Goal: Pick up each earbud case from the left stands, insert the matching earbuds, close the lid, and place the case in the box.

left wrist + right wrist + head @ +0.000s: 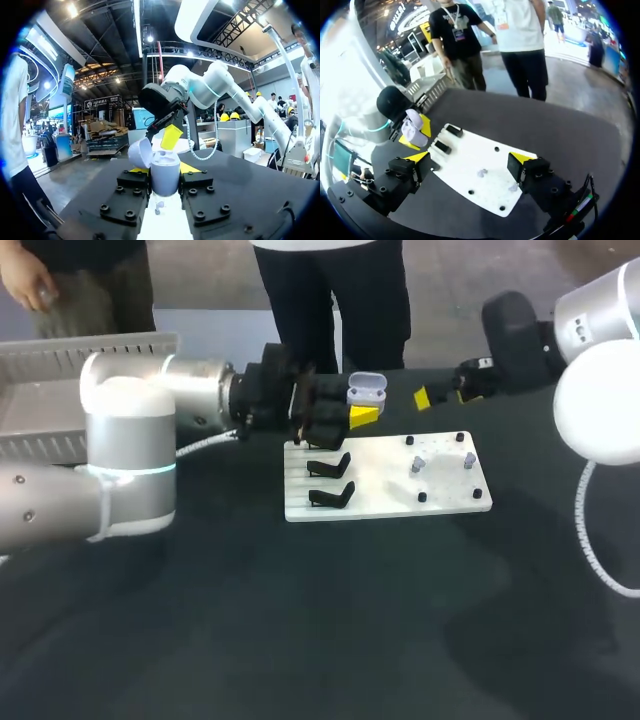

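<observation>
**Earbud fetch, case presented.** The open earbud case (366, 393), lid raised, is clamped from two sides between the fingers of the left gripper (164, 172). It is held above the far edge of the white board (385, 495). The right gripper (469, 162) is shown over the board with its fingers spread wide and nothing between them. A first earbud (418, 466) and a second earbud (470, 459) lie on the board's right part, well apart from the three bare black stands (330, 464). The box (60, 365) sits at the table's far left.

The step in hand is judged to be fetching an earbud. The right fingers are best lowered squarely astride one earbud, then closed gently (its orientation is too small to tell). The case should be kept level. The approach should be made from the side away from the lid, and the earbud released only once it is seated in its matching well.
</observation>
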You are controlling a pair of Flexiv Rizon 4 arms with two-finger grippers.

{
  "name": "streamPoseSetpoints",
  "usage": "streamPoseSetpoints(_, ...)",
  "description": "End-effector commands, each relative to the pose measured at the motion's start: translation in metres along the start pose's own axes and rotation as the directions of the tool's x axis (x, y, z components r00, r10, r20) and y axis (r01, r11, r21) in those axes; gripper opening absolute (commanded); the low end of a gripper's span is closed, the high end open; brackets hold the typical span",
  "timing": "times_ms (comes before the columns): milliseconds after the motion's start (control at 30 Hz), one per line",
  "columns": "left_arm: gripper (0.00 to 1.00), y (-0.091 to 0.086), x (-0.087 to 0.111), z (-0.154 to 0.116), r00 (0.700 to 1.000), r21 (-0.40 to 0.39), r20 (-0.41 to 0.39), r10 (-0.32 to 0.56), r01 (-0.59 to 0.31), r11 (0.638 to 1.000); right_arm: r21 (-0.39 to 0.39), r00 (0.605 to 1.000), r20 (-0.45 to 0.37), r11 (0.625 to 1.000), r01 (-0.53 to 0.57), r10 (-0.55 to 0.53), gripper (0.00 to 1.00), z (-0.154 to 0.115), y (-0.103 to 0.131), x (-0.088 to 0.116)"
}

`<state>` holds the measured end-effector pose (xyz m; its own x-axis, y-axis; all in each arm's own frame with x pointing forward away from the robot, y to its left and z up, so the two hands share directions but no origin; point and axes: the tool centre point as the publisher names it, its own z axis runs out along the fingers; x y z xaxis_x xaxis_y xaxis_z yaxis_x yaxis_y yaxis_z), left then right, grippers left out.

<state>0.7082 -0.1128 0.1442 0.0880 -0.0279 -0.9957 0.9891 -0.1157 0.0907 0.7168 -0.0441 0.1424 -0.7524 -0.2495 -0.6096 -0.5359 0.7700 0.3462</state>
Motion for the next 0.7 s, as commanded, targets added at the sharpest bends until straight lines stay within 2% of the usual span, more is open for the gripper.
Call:
streamPoseSetpoints(33,0.0,-0.012,-0.007,-0.005,1.0,-0.093,0.006,0.004,-0.004,0.996,0.177,1.0,-0.021,0.984,-0.015,0.019,1.0,-0.02,-0.001,0.012)
streamPoseSetpoints(167,0.0,-0.012,-0.007,-0.005,1.0,-0.093,0.006,0.004,-0.004,0.996,0.218,0.998,-0.057,0.976,-0.024,0.038,1.0,-0.025,-0.007,0.023)
streamPoseSetpoints(233,0.0,-0.012,-0.007,-0.005,1.0,-0.093,0.006,0.004,-0.004,0.996,0.268,0.994,-0.103,0.963,-0.011,0.039,1.0,-0.025,-0.012,0.029)
streamPoseSetpoints(333,0.0,-0.012,-0.007,-0.005,1.0,-0.093,0.006,0.004,-0.004,0.996,0.299,0.984,-0.167,0.954,-0.009,0.062,1.0,-0.023,-0.022,0.04)
streamPoseSetpoints(433,0.0,-0.012,-0.007,-0.005,1.0,-0.093,0.006,0.004,-0.004,0.996,0.383,0.963,-0.258,0.923,0.031,0.075,1.0,-0.019,-0.029,0.051)
streamPoseSetpoints(567,0.0,-0.012,-0.008,-0.01,1.0,-0.102,0.012,0.0,0.002,0.995,0.395,0.958,-0.268,0.919,0.011,0.104,1.0,-0.019,-0.036,0.059)
streamPoseSetpoints(700,0.0,-0.01,-0.009,-0.014,1.0,-0.122,0.026,-0.009,0.012,0.992,0.432,0.936,-0.33,0.901,0.035,0.122,1.0,-0.013,-0.045,0.066)
